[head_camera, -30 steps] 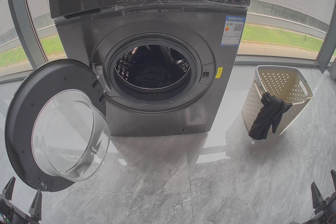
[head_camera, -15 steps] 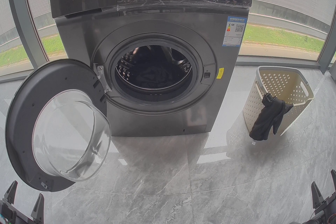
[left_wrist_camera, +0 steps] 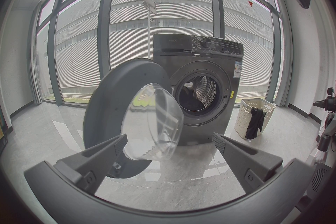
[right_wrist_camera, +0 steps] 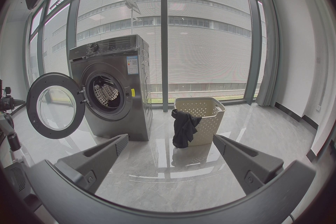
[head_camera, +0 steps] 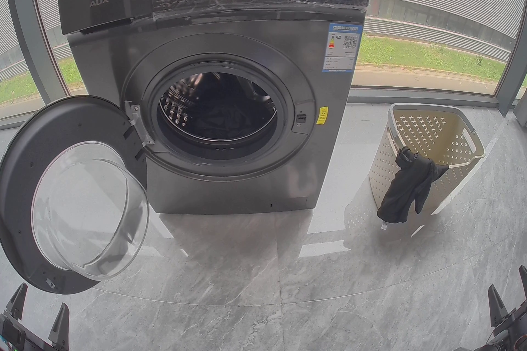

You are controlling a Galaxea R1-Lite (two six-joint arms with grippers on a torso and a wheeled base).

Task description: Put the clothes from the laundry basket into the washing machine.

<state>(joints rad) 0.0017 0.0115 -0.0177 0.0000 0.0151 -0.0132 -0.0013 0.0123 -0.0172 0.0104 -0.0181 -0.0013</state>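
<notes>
Garment (head_camera: 409,190), black and crumpled, hangs over the rim of the cream perforated laundry basket (head_camera: 433,132); we see left gripper (left_wrist_camera: 169,138) and right gripper (right_wrist_camera: 170,137) splayed, empty.

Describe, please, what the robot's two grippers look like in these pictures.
The left gripper and right gripper look alike: matte dark grey, each with two wedge-shaped fingers tapering to a point, finely ribbed pads on the inner faces, and a round screw near each finger's base. Both sit on a curved dark grey bar.
</notes>
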